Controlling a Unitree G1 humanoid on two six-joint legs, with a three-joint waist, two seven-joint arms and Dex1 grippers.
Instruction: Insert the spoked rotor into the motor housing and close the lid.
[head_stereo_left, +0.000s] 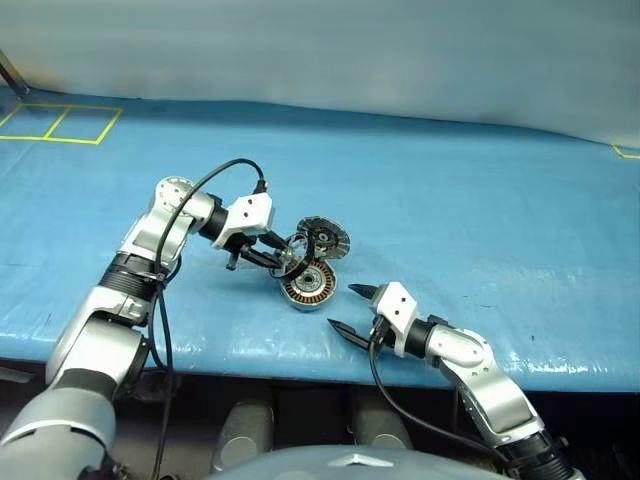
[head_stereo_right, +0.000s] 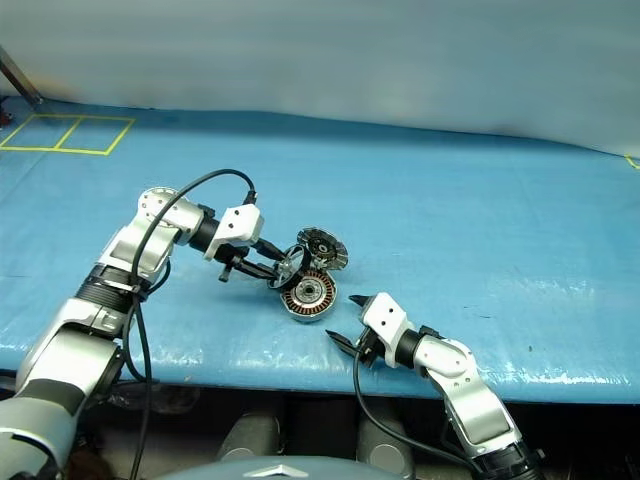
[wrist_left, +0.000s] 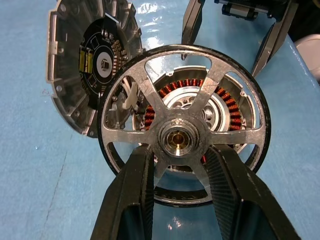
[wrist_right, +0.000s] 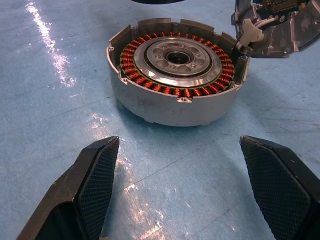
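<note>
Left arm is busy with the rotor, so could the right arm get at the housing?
Probably yes: the right tool is open, facing the housing across bare blue table, nothing between.

Two arms w/ silver-grey shells and black joint bands. White wrist blocks, each w/ black cable looping back. Left gripper (head_stereo_left: 283, 262) and right gripper (head_stereo_left: 345, 308): black tapered fingers (wrist_right: 97, 172) w/ fine cross-hatched inner pads.

Left pincer (wrist_left: 177, 165) clamped, right pincer (wrist_right: 192, 185) spread wide.
</note>
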